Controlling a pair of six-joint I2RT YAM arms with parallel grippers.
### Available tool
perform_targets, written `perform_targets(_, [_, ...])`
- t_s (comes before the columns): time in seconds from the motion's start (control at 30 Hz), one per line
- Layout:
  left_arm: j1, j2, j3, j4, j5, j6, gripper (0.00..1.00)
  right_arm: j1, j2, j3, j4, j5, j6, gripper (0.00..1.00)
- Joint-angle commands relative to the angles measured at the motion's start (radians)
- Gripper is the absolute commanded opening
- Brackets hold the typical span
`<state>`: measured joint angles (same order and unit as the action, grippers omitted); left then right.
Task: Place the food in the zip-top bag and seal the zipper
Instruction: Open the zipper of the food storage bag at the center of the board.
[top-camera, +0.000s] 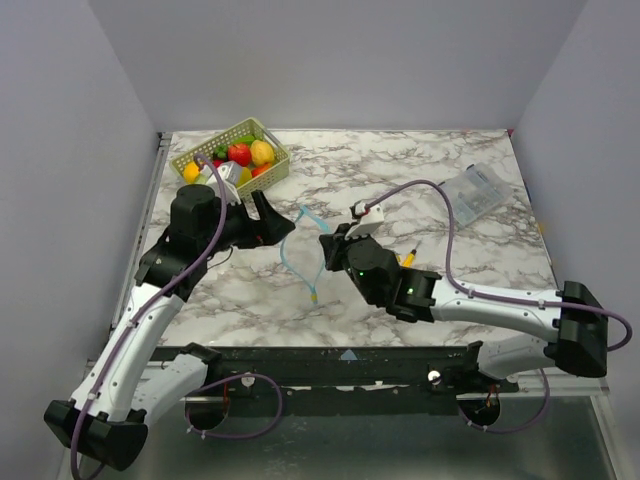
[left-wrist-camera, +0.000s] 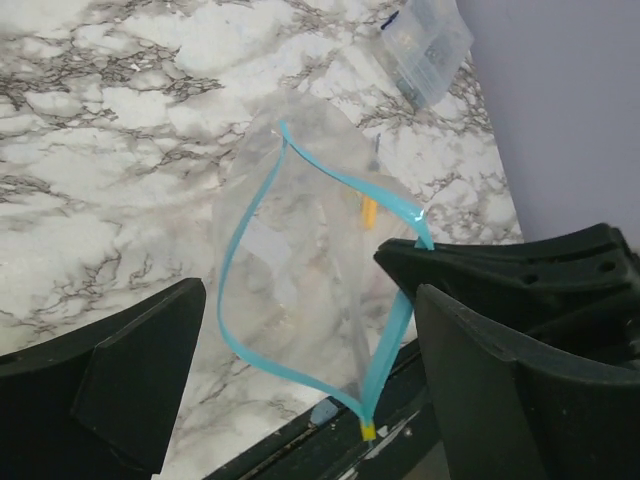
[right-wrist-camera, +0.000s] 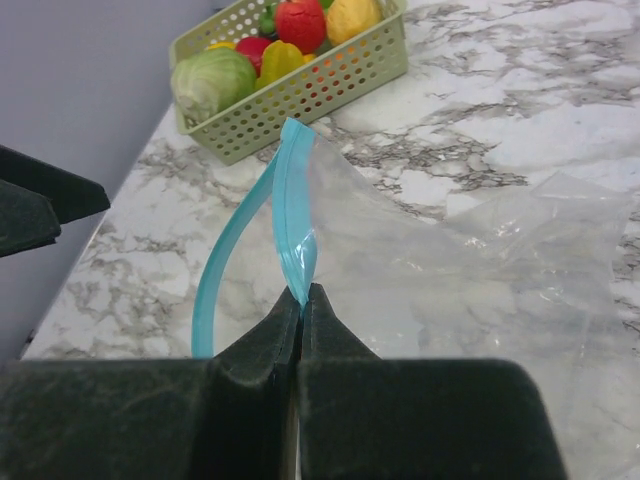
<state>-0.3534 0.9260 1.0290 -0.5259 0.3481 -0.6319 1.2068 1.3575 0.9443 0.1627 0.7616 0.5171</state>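
Note:
The zip-top bag (right-wrist-camera: 450, 270) stands with its mouth spread into a loop on the marble table. My right gripper (right-wrist-camera: 302, 290) is shut on the zipper (right-wrist-camera: 290, 200), pinching the light-blue strip at one side of the mouth. My left gripper (left-wrist-camera: 310, 295) is open, its fingers on either side of the mouth loop and holding nothing; the zipper (left-wrist-camera: 240, 240) curves between them. From above, the left gripper (top-camera: 262, 222) sits just left of the bag (top-camera: 300, 245) and the right gripper (top-camera: 332, 247) just right of it. The food (top-camera: 240, 154) lies in the green basket (top-camera: 275, 170).
The basket (right-wrist-camera: 330, 80) holds a green cabbage (right-wrist-camera: 212, 80) and red and yellow pieces. A smaller clear plastic piece (top-camera: 472, 190) lies at the back right. A thin yellow stick (top-camera: 408, 257) lies beside the right arm. The table's front edge (left-wrist-camera: 300, 430) is close below the bag.

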Motion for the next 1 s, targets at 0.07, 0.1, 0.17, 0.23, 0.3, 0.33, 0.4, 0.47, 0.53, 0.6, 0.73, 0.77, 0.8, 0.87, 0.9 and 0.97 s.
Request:
perform_targets(0.07, [0.005,-0.006,-0.074,-0.019,-0.025,0.107,0.89,-0.037,-0.096,-0.030,0.026,-0.245,-0.043,0.00])
perform_targets(0.1, [0.005,0.002,-0.081,-0.021,-0.009,0.103,0.89,-0.038,-0.103,-0.025,0.011,-0.241,-0.040,0.00])
perform_targets(0.17, [0.005,0.014,-0.107,-0.007,0.039,0.094,0.88,-0.038,-0.119,-0.019,0.003,-0.252,-0.045,0.00])
perform_targets(0.23, [0.002,0.023,-0.129,0.017,0.092,0.086,0.84,-0.038,-0.119,-0.006,-0.015,-0.264,-0.048,0.00])
perform_targets(0.3, [0.001,0.029,-0.136,0.031,0.127,0.081,0.70,-0.037,-0.108,0.019,-0.055,-0.255,-0.045,0.00])
perform_targets(0.33, [0.001,0.031,-0.135,0.035,0.134,0.079,0.63,-0.038,-0.098,0.031,-0.076,-0.244,-0.040,0.01])
perform_targets(0.4, [0.001,0.031,-0.131,0.042,0.138,0.078,0.43,-0.038,-0.076,0.068,-0.152,-0.211,-0.029,0.04])
perform_targets(0.47, [0.001,0.034,-0.123,0.040,0.138,0.080,0.20,-0.037,-0.041,0.133,-0.268,-0.174,-0.011,0.18])
perform_targets(0.53, [0.001,0.039,-0.111,0.033,0.136,0.078,0.04,-0.036,0.007,0.221,-0.392,-0.142,0.006,0.40])
perform_targets(0.6, [0.001,0.048,-0.098,0.027,0.129,0.071,0.00,-0.023,0.077,0.334,-0.539,-0.083,0.028,0.53])
perform_targets(0.73, [0.001,0.071,-0.067,0.003,0.101,0.051,0.00,0.031,0.247,0.566,-0.823,0.097,0.090,0.61])
perform_targets(0.77, [0.001,0.077,-0.060,-0.002,0.089,0.045,0.00,0.044,0.282,0.620,-0.898,0.148,0.123,0.61])
perform_targets(0.8, [0.001,0.083,-0.053,-0.010,0.083,0.042,0.00,0.055,0.324,0.678,-0.956,0.181,0.148,0.61])
perform_targets(0.87, [0.001,0.092,-0.039,-0.020,0.064,0.040,0.00,0.072,0.389,0.769,-1.068,0.258,0.204,0.61])
perform_targets(0.9, [0.001,0.094,-0.035,-0.025,0.053,0.039,0.00,0.082,0.418,0.806,-1.135,0.299,0.245,0.59])
perform_targets(0.97, [0.001,0.098,-0.031,-0.030,0.030,0.037,0.00,0.087,0.462,0.869,-1.221,0.343,0.291,0.58])
